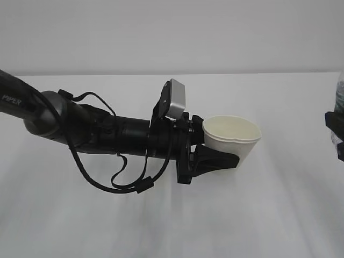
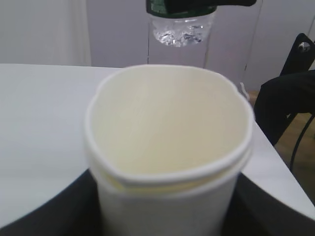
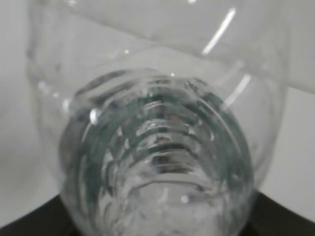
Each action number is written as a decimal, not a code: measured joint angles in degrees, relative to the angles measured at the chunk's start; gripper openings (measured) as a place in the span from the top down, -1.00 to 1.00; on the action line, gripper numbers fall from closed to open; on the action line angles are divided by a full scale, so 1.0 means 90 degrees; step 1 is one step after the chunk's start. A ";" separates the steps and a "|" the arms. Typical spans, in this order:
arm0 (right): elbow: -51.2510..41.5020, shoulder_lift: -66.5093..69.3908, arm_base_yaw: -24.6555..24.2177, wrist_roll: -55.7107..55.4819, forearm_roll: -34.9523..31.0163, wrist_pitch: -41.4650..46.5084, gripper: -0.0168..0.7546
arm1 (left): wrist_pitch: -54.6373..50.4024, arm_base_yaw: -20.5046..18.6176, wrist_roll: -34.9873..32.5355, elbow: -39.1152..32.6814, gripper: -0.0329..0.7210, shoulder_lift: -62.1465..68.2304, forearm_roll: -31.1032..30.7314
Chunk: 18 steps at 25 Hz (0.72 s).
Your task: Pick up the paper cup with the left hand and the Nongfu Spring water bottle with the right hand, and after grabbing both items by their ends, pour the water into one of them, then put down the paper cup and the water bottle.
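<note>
The cream-white paper cup (image 1: 232, 138) is held off the white table, leaning to the right, with my left gripper (image 1: 228, 156) shut on its lower wall. In the left wrist view the paper cup (image 2: 167, 147) fills the frame between the black fingers (image 2: 44, 211), its rim squeezed slightly out of round and its inside looking empty. The Nongfu Spring water bottle (image 2: 182, 27) hangs beyond the cup, its clear base below the green label. In the right wrist view the ribbed bottle (image 3: 157, 147) fills the frame, with my right gripper (image 3: 157, 223) shut on it. Water is hard to make out through the wall.
At the right edge of the exterior view, only a bit of the right gripper (image 1: 336, 134) and the bottle's clear wall show. The white table (image 1: 161, 226) lies under both arms. A dark chair-like shape (image 2: 285, 103) stands past the table's right edge.
</note>
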State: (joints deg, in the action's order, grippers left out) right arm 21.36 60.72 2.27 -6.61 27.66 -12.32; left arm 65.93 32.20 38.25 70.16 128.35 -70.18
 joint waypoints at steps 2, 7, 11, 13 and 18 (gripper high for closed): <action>0.0000 0.0068 0.0000 0.0000 0.0012 0.0041 -0.08 | 0.0015 0.0000 -0.0119 0.0000 -0.23 0.0000 -0.0027; 0.0000 0.0138 0.0000 0.0000 0.0127 0.0082 -0.08 | 0.0015 0.0135 -0.0360 0.0000 -0.23 0.0000 -0.0039; 0.0000 0.0138 0.0000 -0.0011 0.0293 0.0180 -0.08 | 0.0015 0.0390 -0.0430 0.0011 -0.23 0.0000 -0.0027; 0.0000 0.0138 0.0000 -0.0011 0.0372 0.0317 -0.08 | 0.0015 0.0446 -0.0445 0.0011 -0.23 0.0000 0.0031; 0.0185 0.0138 0.0000 -0.0011 0.0861 0.0849 -0.08 | 0.0030 0.0460 -0.0407 0.0011 -0.23 0.0000 0.0054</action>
State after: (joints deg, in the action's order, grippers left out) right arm 23.02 61.96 2.27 -6.71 35.42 -4.68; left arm 66.19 36.34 34.59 70.26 128.35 -69.69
